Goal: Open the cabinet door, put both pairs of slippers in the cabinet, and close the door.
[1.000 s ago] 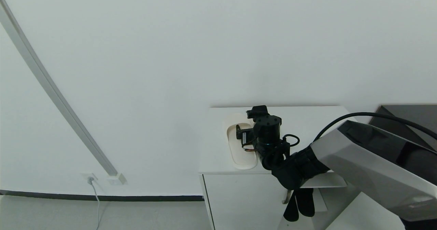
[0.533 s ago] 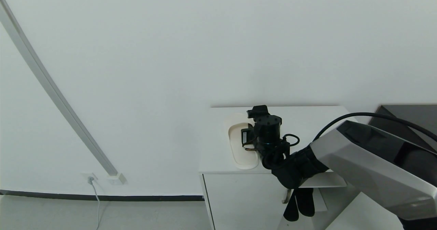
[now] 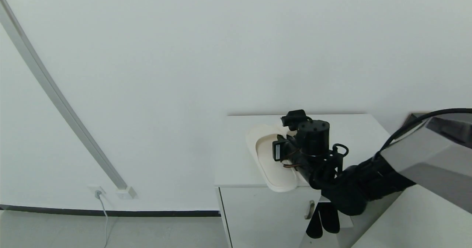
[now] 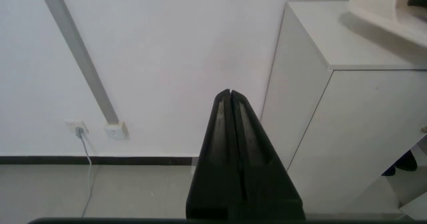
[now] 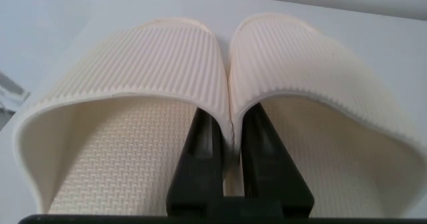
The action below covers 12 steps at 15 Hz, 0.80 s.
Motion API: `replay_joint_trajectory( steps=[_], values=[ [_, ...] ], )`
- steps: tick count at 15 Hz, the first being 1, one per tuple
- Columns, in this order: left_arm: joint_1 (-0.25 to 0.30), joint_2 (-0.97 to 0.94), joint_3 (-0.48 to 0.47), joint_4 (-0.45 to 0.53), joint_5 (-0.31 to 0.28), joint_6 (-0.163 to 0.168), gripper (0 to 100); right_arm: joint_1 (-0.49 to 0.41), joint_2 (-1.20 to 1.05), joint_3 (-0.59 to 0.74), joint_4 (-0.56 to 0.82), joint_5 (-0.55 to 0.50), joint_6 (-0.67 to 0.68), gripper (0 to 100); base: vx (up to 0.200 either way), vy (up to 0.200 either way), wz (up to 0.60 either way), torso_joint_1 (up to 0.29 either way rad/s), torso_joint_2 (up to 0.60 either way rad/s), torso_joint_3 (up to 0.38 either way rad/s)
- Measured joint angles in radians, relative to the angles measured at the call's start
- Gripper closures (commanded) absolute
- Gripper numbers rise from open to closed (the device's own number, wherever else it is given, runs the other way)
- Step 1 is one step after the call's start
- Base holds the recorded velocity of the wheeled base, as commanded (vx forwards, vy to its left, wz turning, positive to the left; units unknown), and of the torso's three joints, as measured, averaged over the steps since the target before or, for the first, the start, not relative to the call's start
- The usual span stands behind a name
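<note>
Because the pair presumably has to travel as one load, the right pincer (image 5: 231,127) is pinching the touching inner walls of both cream slippers (image 5: 160,71), which are overhanging the front edge of the cabinet (image 3: 236,159) top. The left pincer (image 4: 231,107) is hanging pressed together, empty, beside the cabinet.

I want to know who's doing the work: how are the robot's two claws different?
The right claw pinches the cream slippers; the left claw holds nothing. The right claw is over the cabinet; the left claw is off beside it. Both are black and shut.
</note>
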Motion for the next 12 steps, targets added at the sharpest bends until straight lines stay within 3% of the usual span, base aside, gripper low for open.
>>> replay_joint_trajectory(
  steps=[6,12],
  values=[
    [0.000,0.000,0.000,0.000,0.000,0.001,100,0.051,-0.248,0.372,-0.059,0.039,0.021,100,0.000,0.000,0.00,0.000,0.00,0.000],
    [0.000,0.000,0.000,0.000,-0.001,0.000,100,0.066,-0.287,0.425,-0.076,0.040,0.022,100,0.000,0.000,0.00,0.000,0.00,0.000]
  ],
)
